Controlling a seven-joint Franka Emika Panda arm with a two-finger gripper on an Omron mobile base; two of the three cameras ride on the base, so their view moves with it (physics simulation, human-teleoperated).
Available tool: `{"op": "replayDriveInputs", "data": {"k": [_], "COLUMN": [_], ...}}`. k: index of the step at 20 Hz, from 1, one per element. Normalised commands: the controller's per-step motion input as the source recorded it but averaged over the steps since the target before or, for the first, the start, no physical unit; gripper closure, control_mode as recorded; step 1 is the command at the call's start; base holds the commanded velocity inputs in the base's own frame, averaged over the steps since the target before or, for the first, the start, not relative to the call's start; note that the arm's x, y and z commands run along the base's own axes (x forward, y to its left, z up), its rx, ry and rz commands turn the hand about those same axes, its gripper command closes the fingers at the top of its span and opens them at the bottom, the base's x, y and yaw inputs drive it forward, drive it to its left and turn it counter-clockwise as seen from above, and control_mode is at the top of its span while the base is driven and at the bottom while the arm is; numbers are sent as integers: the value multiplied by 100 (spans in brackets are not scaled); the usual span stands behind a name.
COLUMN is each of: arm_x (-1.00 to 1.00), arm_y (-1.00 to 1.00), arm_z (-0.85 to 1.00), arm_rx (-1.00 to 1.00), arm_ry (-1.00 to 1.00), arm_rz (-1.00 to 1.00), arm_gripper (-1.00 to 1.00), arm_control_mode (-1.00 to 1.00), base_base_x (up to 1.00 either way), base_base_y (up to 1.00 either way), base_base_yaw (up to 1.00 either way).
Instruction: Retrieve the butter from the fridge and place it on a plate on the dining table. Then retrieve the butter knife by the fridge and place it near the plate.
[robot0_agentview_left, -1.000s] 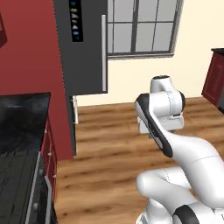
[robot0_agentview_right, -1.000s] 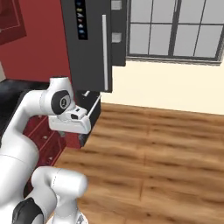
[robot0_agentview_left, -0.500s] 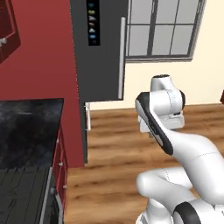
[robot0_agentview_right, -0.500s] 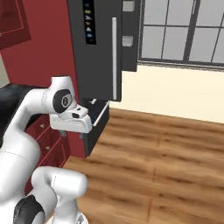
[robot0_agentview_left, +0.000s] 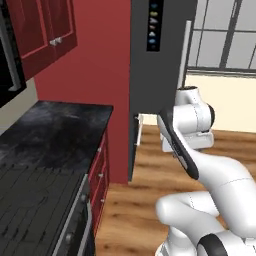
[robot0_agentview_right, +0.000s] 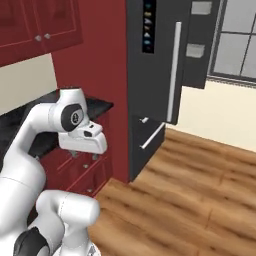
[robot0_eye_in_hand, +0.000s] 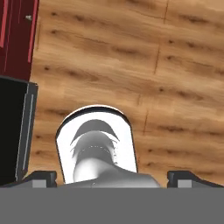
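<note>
While we face tall dark grey fridge (robot0_agentview_left: 155, 75) beside black-topped red counter (robot0_agentview_left: 55, 135), two-finger gripper (robot0_eye_in_hand: 112, 178) points at wood floor, tips set wide, holding nothing. Butter presumably inside; we should square up to long white handle (robot0_agentview_right: 174, 72).

The arm (robot0_agentview_left: 200, 150) is glossy white with rounded segments, dark grey joint bands and one round dark cap.

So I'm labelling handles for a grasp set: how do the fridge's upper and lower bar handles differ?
On the fridge, the upper handle stands vertical on the tall door, while the lower handle lies horizontal on the drawer front. The upper one is clearly longer. The lower one sits near the wooden floor. Both are white bars.
</note>
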Motion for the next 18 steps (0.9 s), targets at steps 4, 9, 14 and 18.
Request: {"op": "replayDriveInputs", "data": {"k": [4,9,14,18], "arm_x": [0,0,0,0], "arm_y": [0,0,0,0], "arm_z": [0,0,0,0], "arm_rx": [0,0,0,0], "arm_ry": [0,0,0,0], "arm_rz": [0,0,0,0], "arm_gripper": [-100,-100,-100,-100], "arm_control_mode": [100,100,100,100], "base_base_x": [39,18,26,38], "base_base_y": [-1,-24,-88,-97], "base_base_yaw": [66,58,37,-4]}}
